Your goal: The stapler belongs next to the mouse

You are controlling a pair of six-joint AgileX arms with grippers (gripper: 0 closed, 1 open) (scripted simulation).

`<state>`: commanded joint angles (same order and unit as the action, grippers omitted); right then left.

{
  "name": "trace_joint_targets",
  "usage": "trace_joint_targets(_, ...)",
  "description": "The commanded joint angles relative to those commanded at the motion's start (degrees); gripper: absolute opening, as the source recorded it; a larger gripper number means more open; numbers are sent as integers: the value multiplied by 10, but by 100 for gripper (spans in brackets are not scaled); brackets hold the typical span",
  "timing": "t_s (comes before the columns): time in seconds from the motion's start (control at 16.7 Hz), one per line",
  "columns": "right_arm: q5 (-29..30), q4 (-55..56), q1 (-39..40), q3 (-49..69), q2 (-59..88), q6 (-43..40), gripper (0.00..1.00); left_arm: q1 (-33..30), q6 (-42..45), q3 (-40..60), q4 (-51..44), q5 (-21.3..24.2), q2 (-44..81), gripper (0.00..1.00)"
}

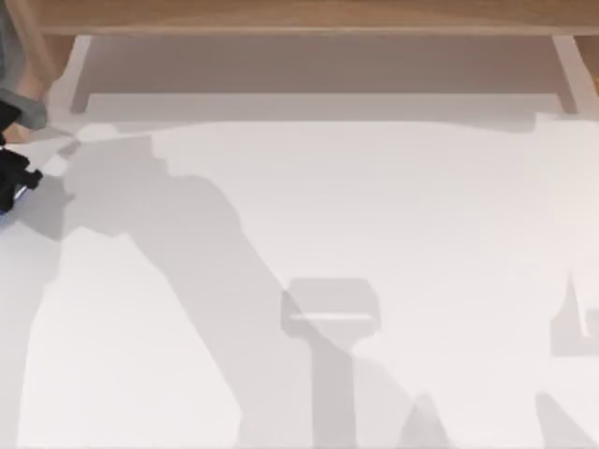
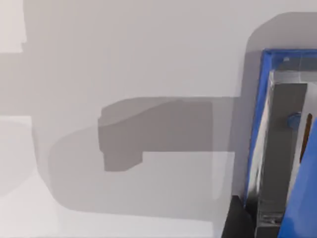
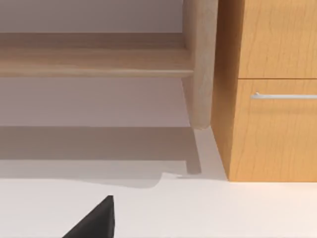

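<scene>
The bright blue stapler [image 2: 277, 139], with its shiny silver strip, lies close to the camera in the left wrist view, over the white table [image 2: 124, 59]. A black part of my left gripper [image 2: 237, 223] sits right beside it. In the top view my left gripper [image 1: 14, 178] is at the far left edge of the table, with a sliver of blue stapler [image 1: 3, 210] just below it. A black tip of my right gripper [image 3: 94, 220] hangs above the table, facing the back. The mouse is out of view.
A wooden cabinet [image 3: 272, 124] with a silver drawer handle [image 3: 282, 95] stands at the back beside a rounded wooden post [image 3: 200, 64]. A wooden rail [image 1: 299, 17] runs along the table's far edge. Arm shadows fall across the white table [image 1: 421, 206].
</scene>
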<state>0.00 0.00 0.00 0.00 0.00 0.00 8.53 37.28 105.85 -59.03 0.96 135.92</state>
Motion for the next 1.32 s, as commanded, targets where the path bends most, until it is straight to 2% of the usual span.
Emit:
trace_joint_targets(0.42, 0, 0, 0, 0, 0, 0, 100, 13, 17, 20, -29, 19, -34, 0)
trace_joint_targets(1.08, 0, 0, 0, 0, 0, 0, 100, 3, 0, 38, -54, 0, -20, 0)
trace_joint_targets(1.32, 0, 0, 0, 0, 0, 0, 100, 60, -13, -11, -43, 0, -55, 0)
